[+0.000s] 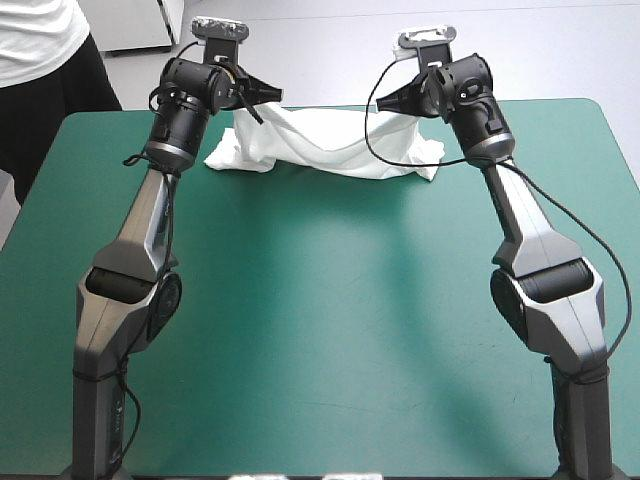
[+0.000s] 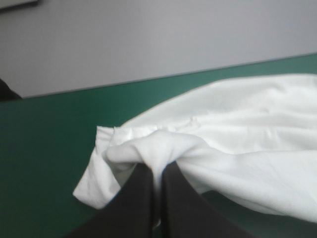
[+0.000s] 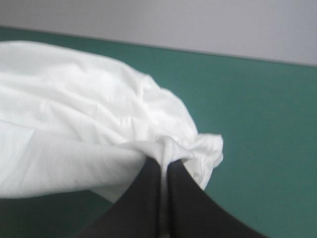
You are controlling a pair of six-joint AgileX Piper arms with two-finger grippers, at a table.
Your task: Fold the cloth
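The white T-shirt (image 1: 325, 143) hangs as a sagging band between both arms near the table's far edge, its lower folds resting on the teal-green cover. My left gripper (image 1: 275, 95) is shut on the T-shirt's left end, raised above the table. In the left wrist view the black fingers (image 2: 143, 191) pinch a bunched fold of the T-shirt (image 2: 237, 134) at my left gripper (image 2: 157, 166). My right gripper (image 1: 385, 100) is shut on the right end. In the right wrist view my right gripper (image 3: 163, 161) nips a fold of the T-shirt (image 3: 84, 109).
The teal-green table (image 1: 330, 310) stretches wide and bare in front of the T-shirt. A person in a white top and black trousers (image 1: 45, 70) stands at the table's far left corner. The far edge lies just behind the T-shirt.
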